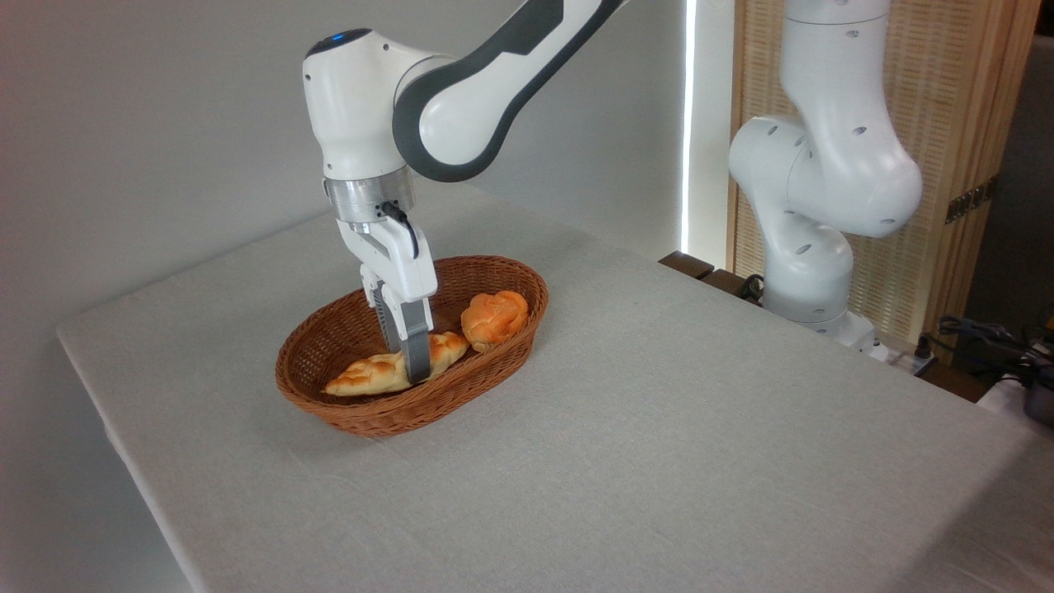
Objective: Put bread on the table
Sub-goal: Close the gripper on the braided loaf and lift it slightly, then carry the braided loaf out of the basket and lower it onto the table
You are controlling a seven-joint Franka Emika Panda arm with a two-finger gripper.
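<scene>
The bread [370, 376], a long golden braided loaf with pointed ends, lies in the bottom of the oval wicker basket [502, 356] on the light-grey table [659, 428]. My gripper [405, 350] reaches straight down into the basket and straddles the loaf near its middle. One grey finger [417, 354] stands against the loaf's near side. The other finger [384, 317] is behind it, its tip hidden by the bread. I cannot see whether the fingers press on the loaf.
A small round orange knotted bun [495, 319] sits in the right end of the basket, close to the gripper. The arm's white base [811, 272] stands at the table's far right edge, with cables [988, 338] beyond it.
</scene>
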